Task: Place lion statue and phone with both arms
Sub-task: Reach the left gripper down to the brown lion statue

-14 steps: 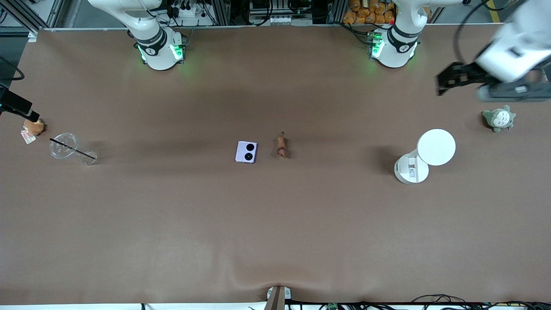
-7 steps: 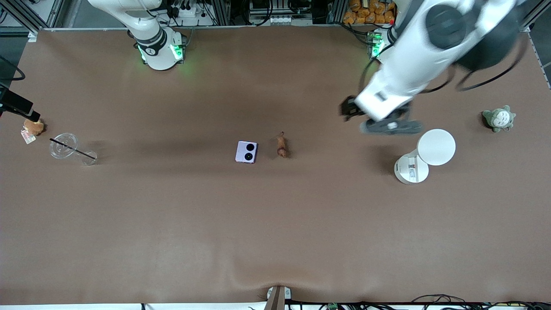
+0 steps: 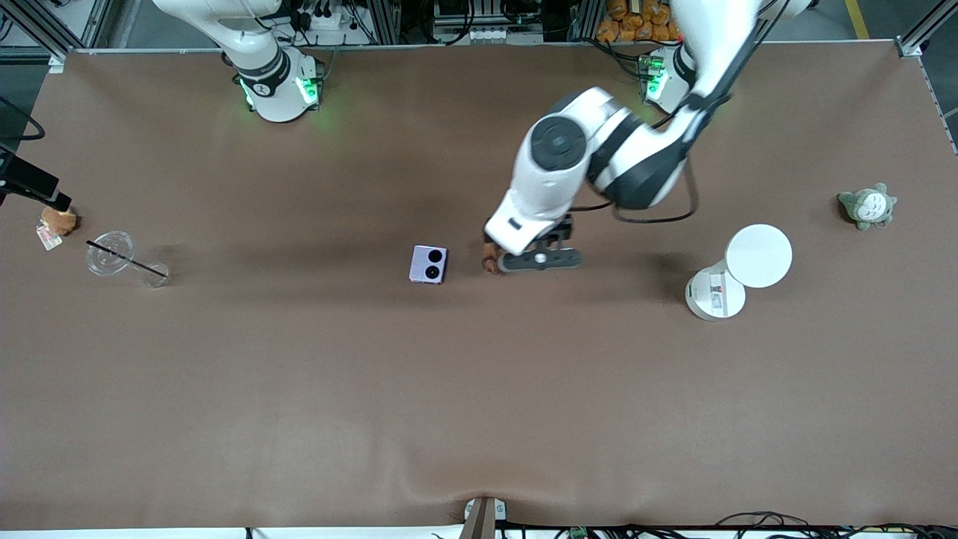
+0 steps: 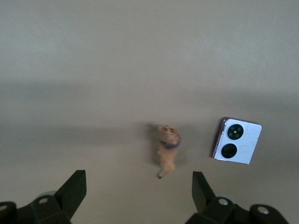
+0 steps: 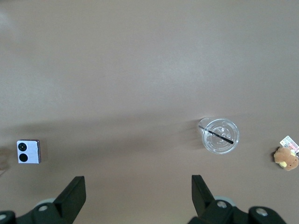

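Note:
The lion statue (image 4: 168,149), a tiny reddish-brown figurine, lies on the brown table near its middle. In the front view only one end of the lion statue (image 3: 490,263) shows beside my left hand. The phone (image 3: 428,264), pale lavender with two black circles, lies beside it toward the right arm's end and also shows in the left wrist view (image 4: 236,140) and the right wrist view (image 5: 28,151). My left gripper (image 4: 138,179) hangs open and empty over the statue (image 3: 524,251). My right gripper (image 5: 138,184) is open and empty, high over bare table.
A clear cup with a black straw (image 3: 111,253) and a round brown plush with a tag (image 3: 58,220) lie at the right arm's end. A white round-topped stand (image 3: 757,256) and a grey-green plush (image 3: 867,206) are at the left arm's end.
My left arm has swung from the left arm's end of the table, near the grey-green plush, to over the lion statue. The right arm, phone and statue have not moved.

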Motion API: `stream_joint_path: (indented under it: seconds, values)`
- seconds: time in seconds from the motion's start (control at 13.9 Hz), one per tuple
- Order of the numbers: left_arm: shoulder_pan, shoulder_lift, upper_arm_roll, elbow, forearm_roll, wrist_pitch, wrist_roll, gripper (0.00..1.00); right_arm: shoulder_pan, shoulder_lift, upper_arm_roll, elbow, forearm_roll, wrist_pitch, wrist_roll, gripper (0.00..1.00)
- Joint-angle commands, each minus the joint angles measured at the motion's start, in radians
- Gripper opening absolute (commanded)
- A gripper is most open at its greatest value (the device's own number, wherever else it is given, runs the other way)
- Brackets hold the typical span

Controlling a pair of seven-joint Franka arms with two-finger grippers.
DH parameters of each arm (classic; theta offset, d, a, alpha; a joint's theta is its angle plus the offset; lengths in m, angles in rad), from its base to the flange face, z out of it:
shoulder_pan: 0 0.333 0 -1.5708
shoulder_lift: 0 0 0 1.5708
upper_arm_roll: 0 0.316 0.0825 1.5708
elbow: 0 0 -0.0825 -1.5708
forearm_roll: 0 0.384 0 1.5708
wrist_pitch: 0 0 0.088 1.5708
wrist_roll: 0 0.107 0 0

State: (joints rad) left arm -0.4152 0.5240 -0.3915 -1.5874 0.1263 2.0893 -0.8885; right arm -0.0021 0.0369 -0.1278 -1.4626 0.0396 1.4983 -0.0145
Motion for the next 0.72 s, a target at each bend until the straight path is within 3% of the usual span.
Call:
stream_joint_path:
  seconds: [0.0,0.14,0.43,0.65]
  values:
    - [-0.060,0.092,0.008,0.030,0.068,0.067,-0.097,1.00,-0.003,-0.009,-0.001,-0.013,-0.003,-0.009,-0.010,1.00]
    - [-0.071,0.146,0.008,0.029,0.125,0.116,-0.168,1.00,-0.001,-0.008,-0.001,-0.012,-0.003,-0.007,-0.010,1.00]
    - [-0.099,0.227,0.008,0.029,0.200,0.181,-0.295,0.88,-0.003,-0.006,-0.001,-0.013,-0.003,-0.007,-0.010,1.00]
    - [-0.100,0.240,0.008,0.027,0.200,0.199,-0.317,0.59,0.004,-0.006,-0.001,-0.013,-0.003,-0.009,-0.010,1.00]
